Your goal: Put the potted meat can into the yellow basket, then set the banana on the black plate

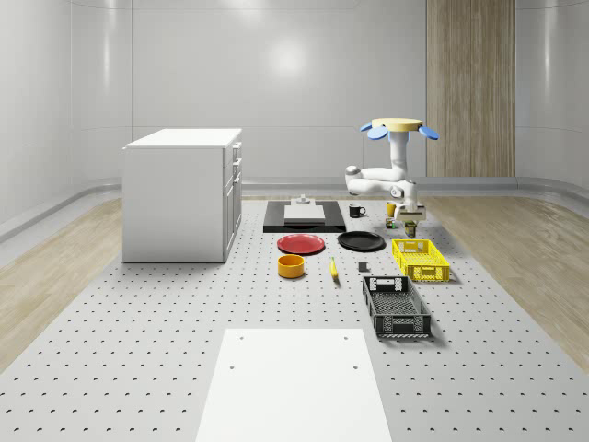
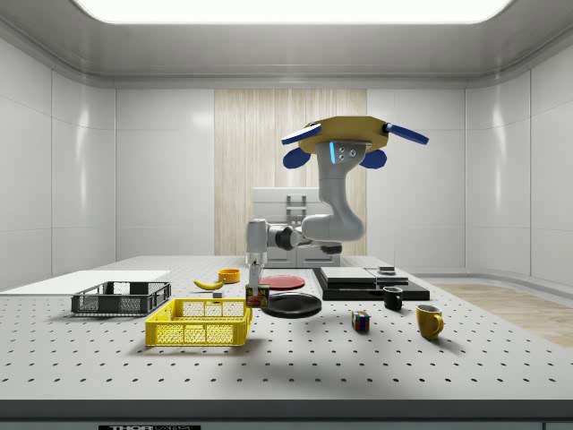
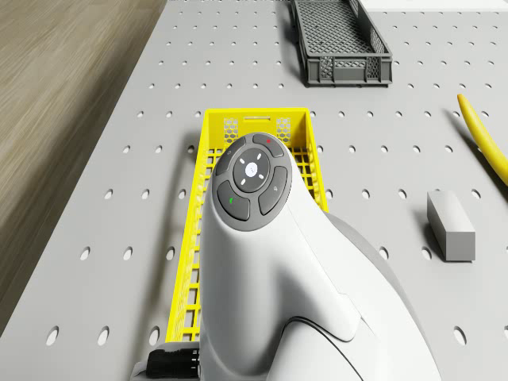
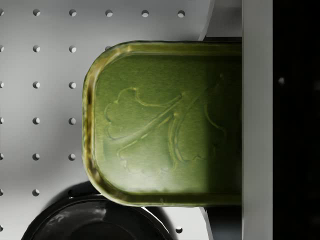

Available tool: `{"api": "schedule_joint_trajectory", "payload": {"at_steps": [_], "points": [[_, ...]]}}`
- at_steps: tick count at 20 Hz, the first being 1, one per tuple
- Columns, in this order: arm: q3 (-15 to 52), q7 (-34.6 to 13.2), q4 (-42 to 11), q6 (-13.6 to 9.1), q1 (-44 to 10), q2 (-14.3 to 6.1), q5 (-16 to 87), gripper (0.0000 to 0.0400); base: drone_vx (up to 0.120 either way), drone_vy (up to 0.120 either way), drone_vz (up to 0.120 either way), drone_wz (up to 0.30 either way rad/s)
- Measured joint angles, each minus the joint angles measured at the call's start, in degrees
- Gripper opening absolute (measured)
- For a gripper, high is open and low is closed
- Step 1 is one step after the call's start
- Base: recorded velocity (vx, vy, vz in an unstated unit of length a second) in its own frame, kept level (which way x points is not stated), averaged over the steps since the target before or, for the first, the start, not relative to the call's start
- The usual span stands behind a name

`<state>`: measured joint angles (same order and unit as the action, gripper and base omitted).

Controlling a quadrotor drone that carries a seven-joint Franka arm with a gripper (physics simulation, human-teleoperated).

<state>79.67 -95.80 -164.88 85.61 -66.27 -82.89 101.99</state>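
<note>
The potted meat can (image 2: 257, 296) stands upright just past the yellow basket's (image 2: 199, 322) far corner, beside the black plate (image 2: 291, 305). My gripper (image 2: 256, 276) points straight down and is shut on the can's top; I cannot tell if the can is off the table. In the wrist view the can's green lid (image 4: 165, 125) lies against one grey finger (image 4: 257, 120), with the black plate's rim (image 4: 95, 220) nearby. The drone (image 1: 400, 126) hovers above the can (image 1: 410, 226), behind the basket (image 1: 421, 259). The banana (image 1: 333, 268) lies on the table near the plate (image 1: 361, 241).
A dark crate (image 1: 396, 307) sits in front of the basket. A red plate (image 1: 301, 244) and an orange bowl (image 1: 291, 266) lie left of the banana. A black mug (image 2: 392, 298), a yellow mug (image 2: 429, 321) and a colour cube (image 2: 361, 322) stand close by. A small grey block (image 3: 450, 225) lies beside the basket.
</note>
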Motion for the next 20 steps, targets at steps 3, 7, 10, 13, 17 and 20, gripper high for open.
{"api": "schedule_joint_trajectory", "payload": {"at_steps": [3, 7, 10, 13, 17, 20], "points": [[0.06, -0.05, 0.01, 0.3, -0.06, -0.33, -0.14, 0.0286, 0.12, 0.0, 0.0, 0.0], [0.13, -0.12, 0.03, 0.69, -0.14, -0.74, -0.31, 0.0286, 0.12, 0.0, 0.0, 0.0], [0.17, -0.16, 0.04, 0.97, -0.2, -1.04, -0.43, 0.0286, 0.12, 0.0, 0.0, 0.0], [0.22, -0.21, 0.05, 1.24, -0.26, -1.33, -0.55, 0.0286, 0.12, 0.0, 0.0, 0.0], [0.28, -0.27, 0.07, 1.58, -0.33, -1.69, -0.7, 0.0286, 0.12, 0.0, 0.0, 0.0], [0.32, -0.32, 0.07, 1.82, -0.37, -1.96, -0.8, 0.0286, 0.12, 0.0, -0.053, 0.0]]}}
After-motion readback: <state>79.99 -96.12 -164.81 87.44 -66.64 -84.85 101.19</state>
